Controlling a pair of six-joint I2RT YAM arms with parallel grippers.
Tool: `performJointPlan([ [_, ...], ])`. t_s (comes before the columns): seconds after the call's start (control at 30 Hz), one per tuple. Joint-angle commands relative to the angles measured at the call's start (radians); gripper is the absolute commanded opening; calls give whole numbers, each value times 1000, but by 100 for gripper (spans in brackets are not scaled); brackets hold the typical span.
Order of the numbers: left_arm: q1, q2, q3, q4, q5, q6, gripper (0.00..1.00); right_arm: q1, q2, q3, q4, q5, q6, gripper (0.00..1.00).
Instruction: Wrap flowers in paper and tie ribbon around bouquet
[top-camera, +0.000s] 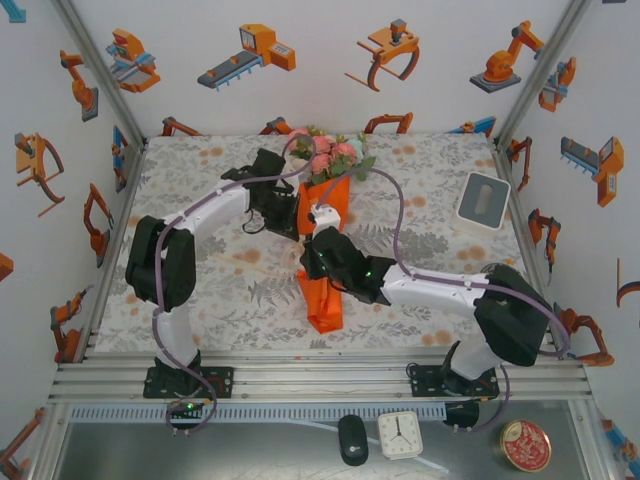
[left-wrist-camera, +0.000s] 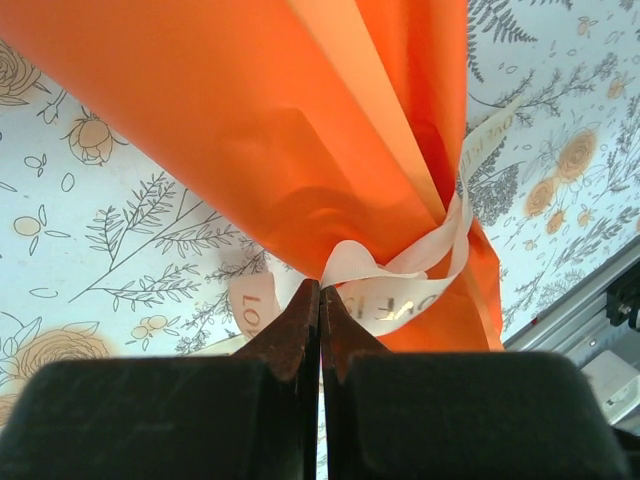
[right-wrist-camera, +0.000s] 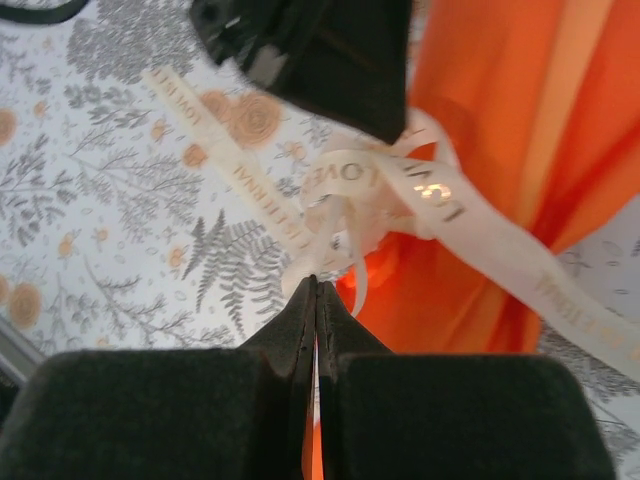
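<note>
Jaws pinch floppy cream ribbon (left-wrist-camera: 400, 295) cinching smooth orange paper (left-wrist-camera: 300, 130)

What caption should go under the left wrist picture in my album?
Shut left gripper pinching the cream ribbon wrapped round the orange paper.

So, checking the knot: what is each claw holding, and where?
The ribbon, both: left claw pinches a loop at the knot on the bouquet, right claw a loose curl beside it.
</note>
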Motion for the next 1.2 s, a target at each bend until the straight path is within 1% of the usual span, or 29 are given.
performJointPlan([
  [0.0,-19,-60,-32,27,-43,-42,7,-30,-30,-12,-44,45,-55,0],
  [0.13,-33,-95,-77,76,-36,-83,7,-68,-25,8,-57,45,-108,0],
  [0.23,-49,-128,-109,110,-38,-112,7,-86,-16,24,-28,41,-152,0],
  [0.4,-56,-149,-143,142,-34,-150,7,-88,20,86,-7,-12,-223,0],
  [0.5,-56,-150,-148,145,-33,-153,7,-90,38,111,17,-1,-242,0],
  [0.6,-55,-152,-150,145,-30,-152,7,-107,75,124,32,7,-233,0],
  [0.7,-55,-163,-152,148,-31,-157,7,-116,115,132,38,-43,-208,0],
  [0.8,-54,-174,-152,150,-24,-165,7,-114,124,95,71,-108,-168,0],
  [0.9,-52,-190,-157,163,-6,-178,7,-113,125,41,87,-55,-157,0],
  [0.93,-52,-196,-160,166,-1,-182,7,-114,127,34,79,-25,-163,2],
  [1.0,-52,-204,-163,172,22,-181,7,-114,129,35,55,23,-173,12],
  [1.07,-52,-208,-171,176,34,-180,8,-113,128,42,47,44,-187,19],
  [1.17,-51,-206,-179,176,38,-181,8,-113,133,55,51,63,-203,20],
])
